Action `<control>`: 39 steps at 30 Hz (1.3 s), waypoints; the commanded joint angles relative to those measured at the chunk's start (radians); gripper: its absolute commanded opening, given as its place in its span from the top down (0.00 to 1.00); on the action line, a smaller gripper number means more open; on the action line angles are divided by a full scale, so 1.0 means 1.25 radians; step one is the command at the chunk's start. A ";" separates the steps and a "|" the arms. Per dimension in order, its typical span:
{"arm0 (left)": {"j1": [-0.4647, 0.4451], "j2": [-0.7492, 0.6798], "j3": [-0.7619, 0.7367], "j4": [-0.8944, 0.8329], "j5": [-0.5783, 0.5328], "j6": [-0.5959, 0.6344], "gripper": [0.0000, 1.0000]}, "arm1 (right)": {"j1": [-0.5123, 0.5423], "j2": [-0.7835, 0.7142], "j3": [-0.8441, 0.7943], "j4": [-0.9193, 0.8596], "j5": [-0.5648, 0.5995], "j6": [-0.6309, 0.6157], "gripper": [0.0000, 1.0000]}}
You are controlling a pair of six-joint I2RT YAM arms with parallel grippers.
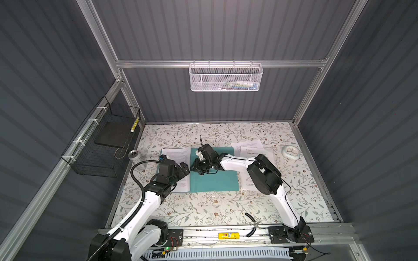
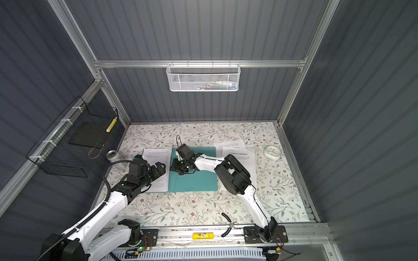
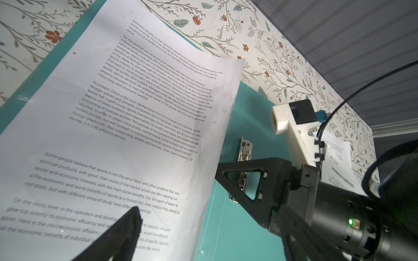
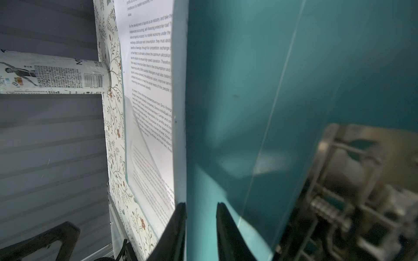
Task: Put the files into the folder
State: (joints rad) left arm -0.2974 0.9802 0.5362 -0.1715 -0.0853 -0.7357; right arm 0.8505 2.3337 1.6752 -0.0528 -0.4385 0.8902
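Observation:
The teal folder [image 1: 214,180] [image 2: 194,183] lies open on the table. One of the files, a white printed sheet [image 1: 176,153] [image 3: 135,113], covers its left half. More files [image 1: 251,149] [image 2: 233,146] lie to the folder's right, partly under the right arm. My right gripper [image 1: 199,169] [image 4: 200,208] reaches across to the folder's middle beside the metal clip [image 3: 245,153]. Its jaws stand a little apart over bare teal at the sheet's edge. My left gripper [image 1: 184,169] hovers wide open over the sheet, both fingers [image 3: 126,228] showing.
A drink can [image 1: 135,157] stands left of the folder and a white clock [image 1: 291,152] lies at the right. A black wire basket [image 1: 101,144] holding a black slab hangs on the left wall. A white mesh basket [image 1: 226,76] hangs on the back rail.

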 commanded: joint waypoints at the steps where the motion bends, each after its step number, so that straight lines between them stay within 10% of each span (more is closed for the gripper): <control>1: 0.006 0.002 0.019 -0.005 0.008 0.016 0.05 | -0.003 -0.011 -0.013 -0.004 0.004 0.010 0.73; 29: 0.006 0.017 0.008 0.001 0.011 0.014 0.05 | -0.005 0.015 -0.018 0.066 -0.029 0.063 0.73; 39: 0.006 0.004 0.004 -0.015 -0.002 0.011 0.06 | -0.005 0.043 -0.001 0.103 -0.042 0.110 1.00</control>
State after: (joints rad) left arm -0.2974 0.9932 0.5385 -0.1719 -0.0856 -0.7357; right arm 0.8444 2.3688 1.6497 0.0490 -0.4782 1.0031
